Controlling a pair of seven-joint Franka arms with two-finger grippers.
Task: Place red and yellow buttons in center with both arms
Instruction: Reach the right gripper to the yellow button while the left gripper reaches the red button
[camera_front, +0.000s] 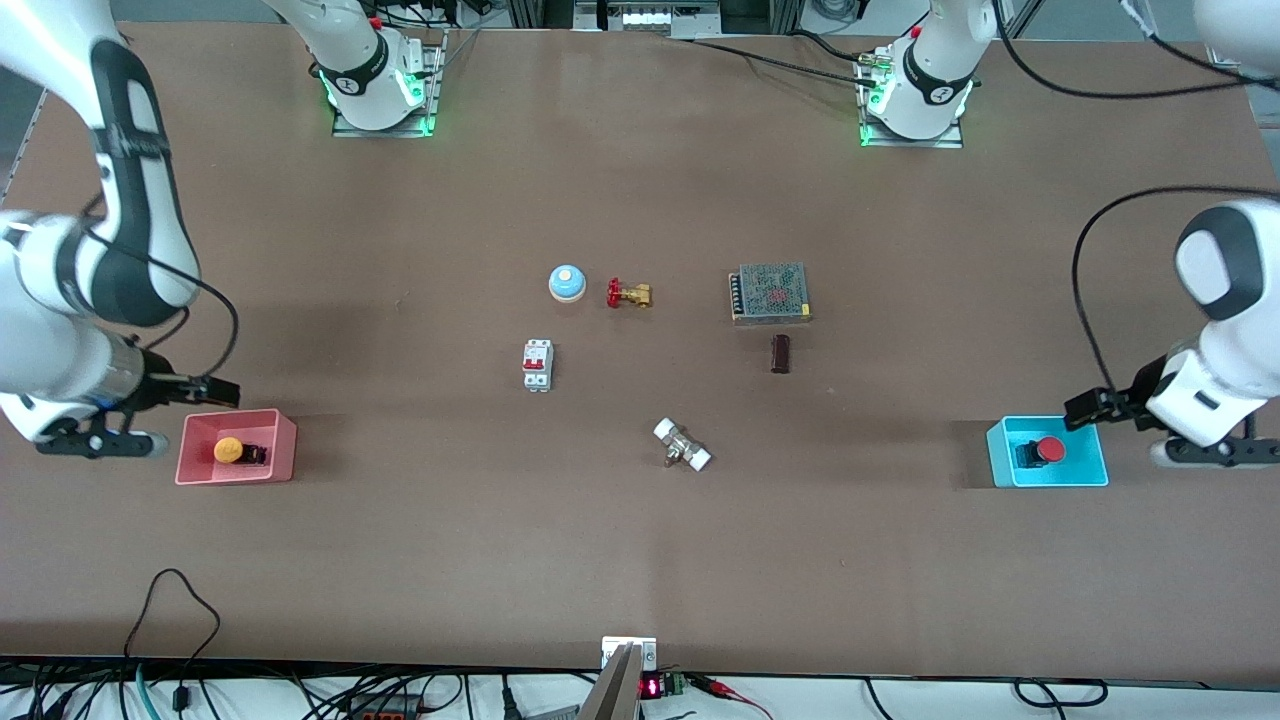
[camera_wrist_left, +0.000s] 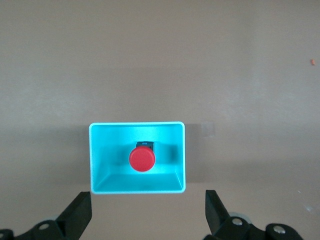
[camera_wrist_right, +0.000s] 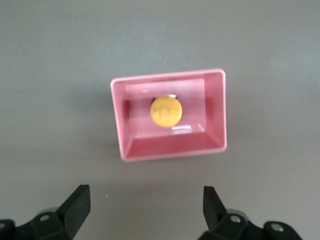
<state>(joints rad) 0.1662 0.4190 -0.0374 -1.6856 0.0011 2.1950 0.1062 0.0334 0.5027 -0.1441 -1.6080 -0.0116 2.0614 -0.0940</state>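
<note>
Brown and matte, the table (camera_front: 640, 540) carries 2 small bins, 1 near each end. The pink bin (camera_front: 280, 428) stands toward the right arm's end, and the yellow button (camera_front: 229, 450) lies inside it on its black body. The cyan bin (camera_front: 1096, 452) stands toward the left arm's end, and inside it lies the red button (camera_front: 1049, 450), also on a black body. The right gripper (camera_front: 215, 392) hangs in the air just beside the pink bin, at its outer edge; in the right wrist view its 2 fingers (camera_wrist_right: 77, 207) are spread wide and they hold nothing, with the bin and the yellow cap (camera_wrist_right: 165, 111) in sight between them. The left gripper (camera_front: 1085, 408) hangs by the outer edge of the cyan bin; in the left wrist view its fingers (camera_wrist_left: 77, 214) are also spread apart and empty, and the red cap (camera_wrist_left: 142, 159) sits in the middle of the bin (camera_wrist_left: 182, 150). In the center of the table (camera_front: 640, 340) there are other things: a blue dome bell (camera_front: 567, 283), a brass valve (camera_front: 630, 294) just beside it, a white circuit breaker (camera_front: 537, 365), a metal mesh box (camera_front: 769, 292), a dark cylinder (camera_front: 780, 354) and a white fitting (camera_front: 682, 445). Both buttons are well apart from the center.
</note>
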